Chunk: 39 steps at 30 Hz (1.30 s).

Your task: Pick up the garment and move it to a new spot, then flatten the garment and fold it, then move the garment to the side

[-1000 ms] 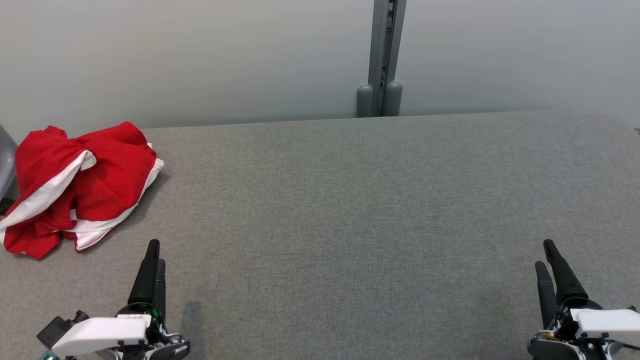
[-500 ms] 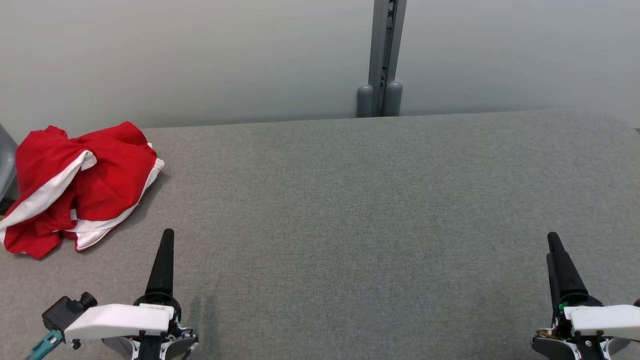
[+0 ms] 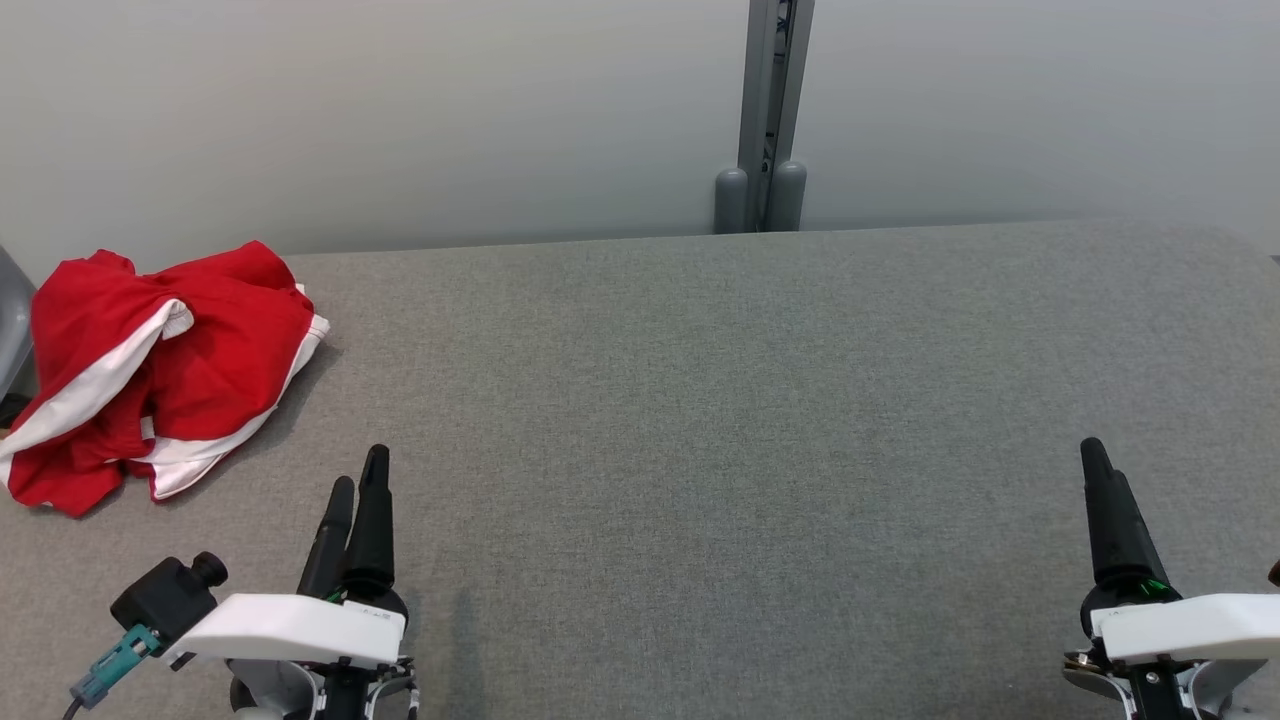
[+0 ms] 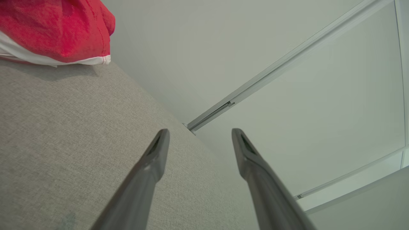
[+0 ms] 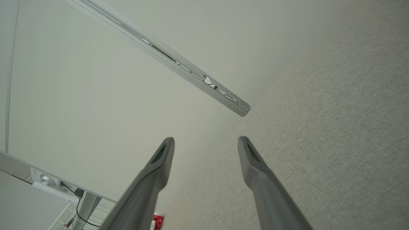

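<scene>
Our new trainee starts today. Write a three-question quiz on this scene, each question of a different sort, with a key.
1. Fill in: the left gripper and the right gripper both hold nothing, and their jaws stand ____.
2. True or false: the garment lies flat and neatly folded at the middle of the table.
3. Which is nearer the garment? A) left gripper B) right gripper C) both equally near

Key: 1 open; 2 false, it lies crumpled at the table's left end; 3 A.
</scene>
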Motion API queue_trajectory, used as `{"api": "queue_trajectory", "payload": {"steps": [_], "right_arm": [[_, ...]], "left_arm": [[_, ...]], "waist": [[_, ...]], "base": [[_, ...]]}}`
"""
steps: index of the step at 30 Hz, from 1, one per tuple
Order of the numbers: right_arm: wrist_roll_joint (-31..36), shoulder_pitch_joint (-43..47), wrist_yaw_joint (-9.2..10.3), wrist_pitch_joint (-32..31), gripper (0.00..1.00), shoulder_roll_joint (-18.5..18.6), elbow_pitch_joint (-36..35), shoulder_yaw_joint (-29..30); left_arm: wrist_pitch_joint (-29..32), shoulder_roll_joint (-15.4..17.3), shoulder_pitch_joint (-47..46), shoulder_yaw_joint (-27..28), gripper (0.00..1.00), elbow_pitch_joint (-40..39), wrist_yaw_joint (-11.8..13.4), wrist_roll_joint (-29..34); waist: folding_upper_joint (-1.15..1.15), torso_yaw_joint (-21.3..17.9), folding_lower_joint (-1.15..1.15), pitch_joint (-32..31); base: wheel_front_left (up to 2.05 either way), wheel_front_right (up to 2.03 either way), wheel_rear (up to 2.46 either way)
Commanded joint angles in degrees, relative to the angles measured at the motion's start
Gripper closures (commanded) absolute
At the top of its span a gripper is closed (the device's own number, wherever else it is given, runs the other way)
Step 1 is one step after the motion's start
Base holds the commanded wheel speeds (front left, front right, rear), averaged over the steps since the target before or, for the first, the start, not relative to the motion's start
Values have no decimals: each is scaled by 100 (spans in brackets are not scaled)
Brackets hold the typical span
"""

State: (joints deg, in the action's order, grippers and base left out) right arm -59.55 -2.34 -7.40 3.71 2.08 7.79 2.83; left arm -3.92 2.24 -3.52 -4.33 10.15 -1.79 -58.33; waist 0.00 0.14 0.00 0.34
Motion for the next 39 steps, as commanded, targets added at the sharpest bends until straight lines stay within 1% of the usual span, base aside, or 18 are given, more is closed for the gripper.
{"api": "queue_trajectory", "payload": {"steps": [1, 10, 15, 25, 33, 39], "right_arm": [[238, -35, -6, 71, 0, 57, -140, -19], [1308, -6, -7, 238, 0, 64, -296, -143], [1758, 6, -8, 321, 0, 67, -342, -203], [2434, 8, -9, 472, 0, 73, -275, -322], [2943, 38, -10, 585, 0, 79, -271, -406], [3299, 75, -11, 675, 0, 82, -276, -443]], "left_arm": [[-47, 40, -165, -39, 0, -95, 39, 264], [-213, 46, -162, -164, 0, -103, 146, 1378], [-297, 49, -127, -167, 0, -108, 203, 1827], [-442, 55, -87, -183, 0, -60, 244, 2495], [-560, 58, -22, -231, 0, 95, 241, 3019], [-643, 61, 1, -245, 0, 231, 284, 3358]], "waist": [[0, 1, 0, 1], [0, 0, 0, 7], [0, -2, 0, 15], [0, -3, 0, 34], [0, -4, 0, 21], [0, -3, 0, 3]], "base": [[0, 0, 0], [0, 0, 0], [0, 0, 0], [0, 0, 0], [0, 0, 0], [0, 0, 0]]}}
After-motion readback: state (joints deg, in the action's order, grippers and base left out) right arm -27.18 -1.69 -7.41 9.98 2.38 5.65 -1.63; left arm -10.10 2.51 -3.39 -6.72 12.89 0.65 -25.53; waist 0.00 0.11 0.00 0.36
